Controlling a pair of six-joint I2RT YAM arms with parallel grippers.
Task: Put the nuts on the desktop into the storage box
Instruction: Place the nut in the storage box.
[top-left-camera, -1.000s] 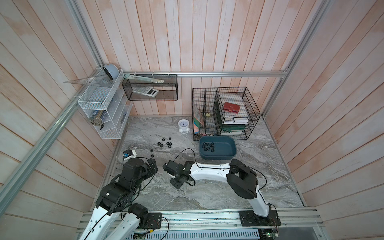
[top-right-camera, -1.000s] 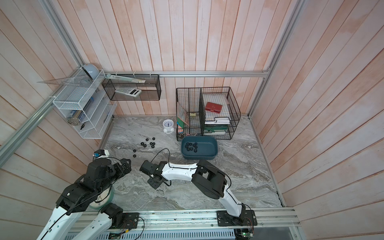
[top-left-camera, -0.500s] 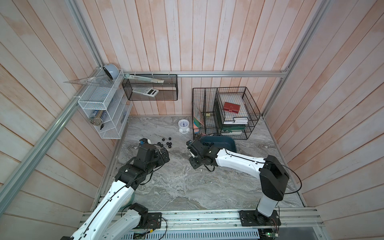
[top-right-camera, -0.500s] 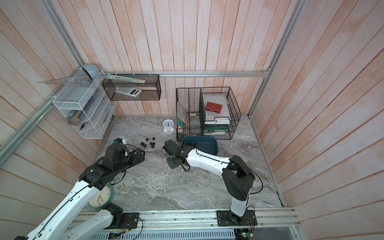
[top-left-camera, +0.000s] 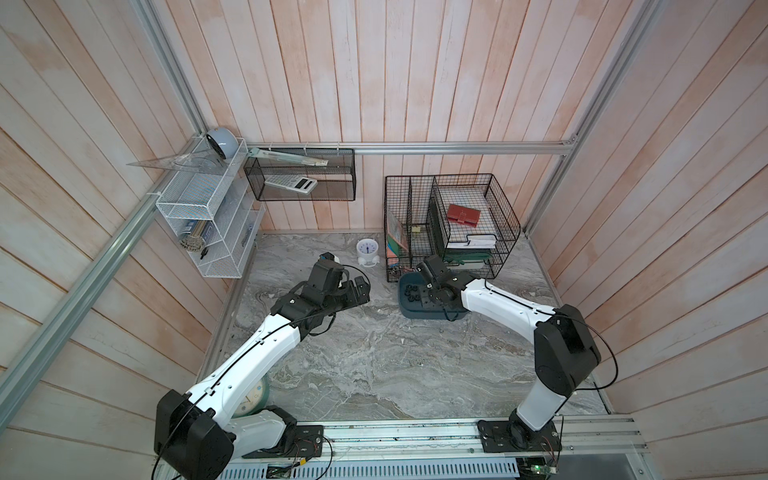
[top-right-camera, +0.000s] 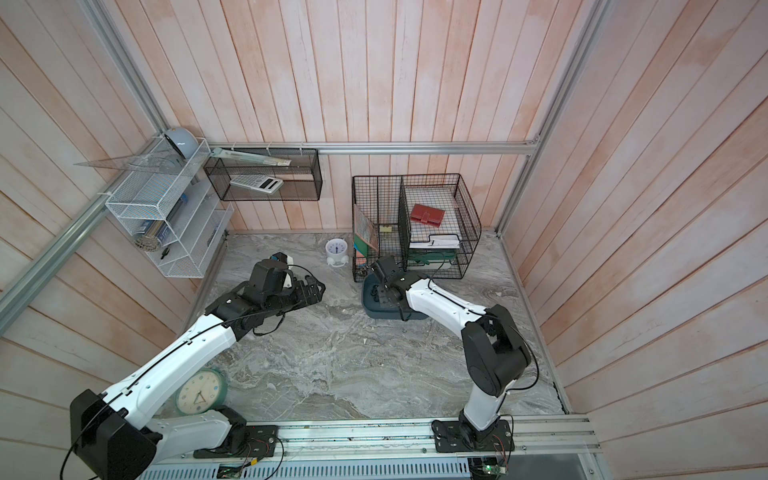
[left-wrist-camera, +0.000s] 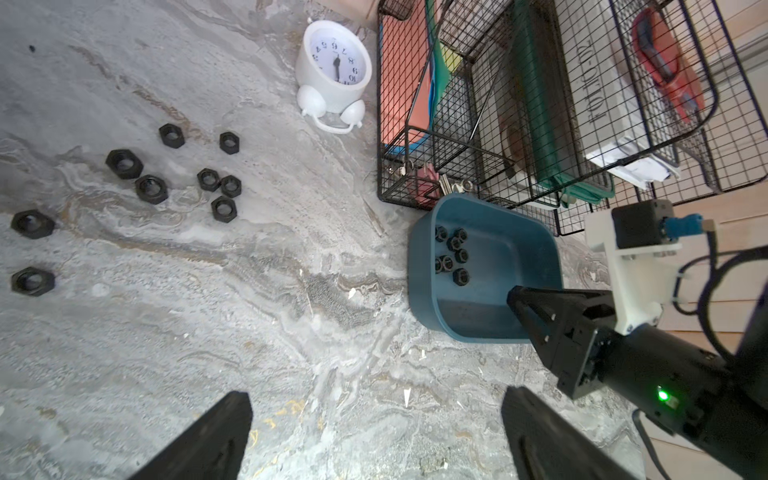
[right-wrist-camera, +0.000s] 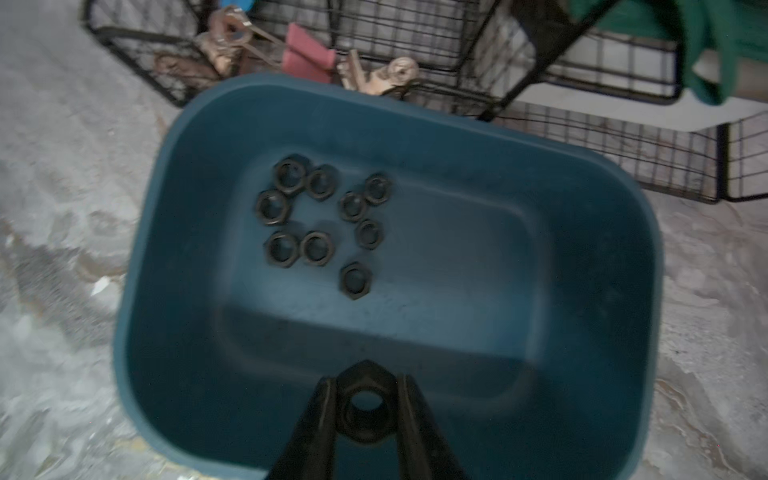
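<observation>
The right claw (right-wrist-camera: 365, 380) is almost shut. It pinches one small black six-sided metal nut (right-wrist-camera: 365, 409) by two flat sides. The nut hangs over the shallow dark teal-blue plastic storage box (right-wrist-camera: 582, 199), just inside its near wall. The box floor lies right under the nut, so I think the claw only has to let go. Nine more black nuts (right-wrist-camera: 355, 280) lie bunched on the box floor, further in and apart from the held one.

The left claw (left-wrist-camera: 376, 397) is wide open and holds nothing. It hovers over the flat grey marble-patterned desktop (left-wrist-camera: 291, 332). Nine loose black nuts (left-wrist-camera: 151, 189) lie flat on the desktop near the small white alarm clock (left-wrist-camera: 334, 66), well apart from the box. The left arm is nearer to them.

In both top views the left arm covers the loose nuts. The right wrist view is a little blurry, and I cannot tell how high the held nut hangs above the box floor.
</observation>
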